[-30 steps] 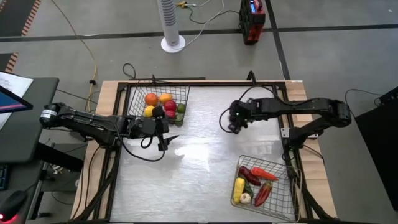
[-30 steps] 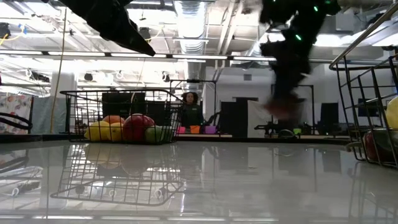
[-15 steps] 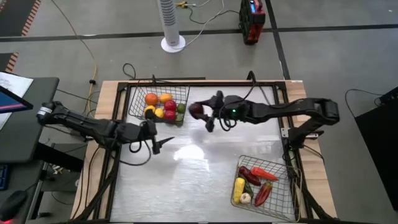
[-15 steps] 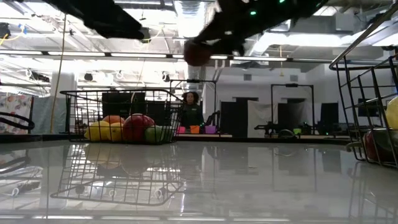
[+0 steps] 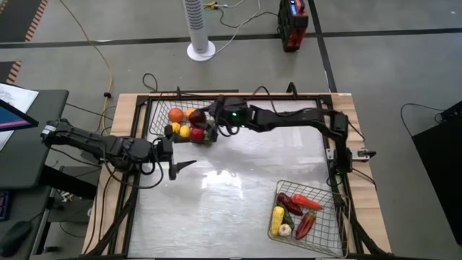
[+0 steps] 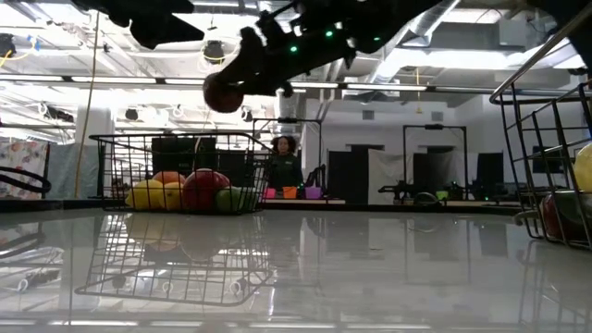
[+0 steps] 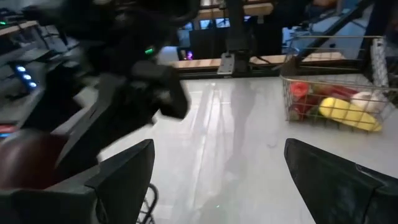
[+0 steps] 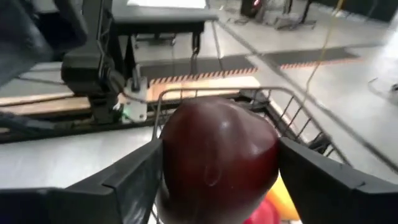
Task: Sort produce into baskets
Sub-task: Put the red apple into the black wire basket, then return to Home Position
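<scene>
My right gripper (image 5: 202, 117) reaches from the table's right side over the far-left basket (image 5: 160, 123) and is shut on a dark red round fruit (image 8: 217, 155). In the low view the fruit (image 6: 223, 92) hangs high above that basket (image 6: 180, 171). The basket holds orange, yellow, red and green round produce (image 5: 189, 128). The near-right basket (image 5: 328, 227) holds long red, yellow and green pieces and a white garlic (image 5: 286, 230). My left gripper (image 5: 184, 167) stands open over bare table, near-side of the far-left basket, with nothing between its fingers (image 7: 118, 180). My right gripper pinches the dark red fruit between its two fingers (image 8: 124, 183), one on each opposite side of it (image 8: 171, 171). The fingers come nearly level from the table's right. The fruit is lifted clear, above the far-left basket's produce.
The shiny table top (image 5: 238, 184) between the two baskets lies bare. A wooden frame (image 5: 123, 108) edges the table. Beyond the far edge stand a white fan (image 5: 199, 29) and a red device (image 5: 292, 25); a person (image 6: 282, 162) shows far behind.
My right gripper has carried the dark red fruit from the table's middle toward the left edge, to above the far-left basket, tipping from pointing down to nearly level. My left gripper has drawn back a little toward the table's left edge, staying open.
</scene>
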You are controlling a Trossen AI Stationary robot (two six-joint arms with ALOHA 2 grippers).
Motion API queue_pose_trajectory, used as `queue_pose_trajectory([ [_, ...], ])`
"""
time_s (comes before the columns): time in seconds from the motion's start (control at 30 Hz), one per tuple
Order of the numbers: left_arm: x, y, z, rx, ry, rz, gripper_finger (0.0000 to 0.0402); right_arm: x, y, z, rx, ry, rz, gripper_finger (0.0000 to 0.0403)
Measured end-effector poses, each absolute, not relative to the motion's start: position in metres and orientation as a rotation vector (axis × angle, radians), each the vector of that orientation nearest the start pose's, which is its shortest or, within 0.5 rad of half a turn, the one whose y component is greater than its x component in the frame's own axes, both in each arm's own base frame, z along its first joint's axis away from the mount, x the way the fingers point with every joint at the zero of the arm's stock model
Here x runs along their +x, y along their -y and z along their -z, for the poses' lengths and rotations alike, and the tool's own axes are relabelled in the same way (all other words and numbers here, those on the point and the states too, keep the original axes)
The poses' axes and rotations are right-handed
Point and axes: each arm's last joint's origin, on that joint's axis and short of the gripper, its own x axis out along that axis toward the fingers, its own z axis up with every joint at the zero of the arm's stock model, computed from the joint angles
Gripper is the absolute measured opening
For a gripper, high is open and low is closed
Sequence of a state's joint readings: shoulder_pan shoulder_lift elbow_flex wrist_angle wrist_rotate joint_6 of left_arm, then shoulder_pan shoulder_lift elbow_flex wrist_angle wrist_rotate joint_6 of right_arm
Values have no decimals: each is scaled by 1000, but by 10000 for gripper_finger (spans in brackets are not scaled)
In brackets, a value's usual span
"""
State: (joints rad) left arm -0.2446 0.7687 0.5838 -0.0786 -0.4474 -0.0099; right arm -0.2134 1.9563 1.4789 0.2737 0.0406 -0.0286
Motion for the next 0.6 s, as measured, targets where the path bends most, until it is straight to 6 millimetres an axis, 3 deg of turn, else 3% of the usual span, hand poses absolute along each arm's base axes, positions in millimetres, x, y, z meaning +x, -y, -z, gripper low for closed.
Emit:
queue_pose_trajectory([
  [0.13, 171, 31, -277, 72, -246, -166, 347, 460, 111, -270, 12, -264, 206, 352],
  [0.27, 171, 31, -277, 72, -239, -162, 347, 454, 126, -268, 64, -348, 197, 393],
  [0.43, 170, 31, -280, 92, -218, -158, 347, 427, 138, -291, 109, -373, 197, 380],
  [0.6, 170, 31, -280, 99, -217, -151, 347, 390, 116, -305, 65, -337, 221, 377],
])
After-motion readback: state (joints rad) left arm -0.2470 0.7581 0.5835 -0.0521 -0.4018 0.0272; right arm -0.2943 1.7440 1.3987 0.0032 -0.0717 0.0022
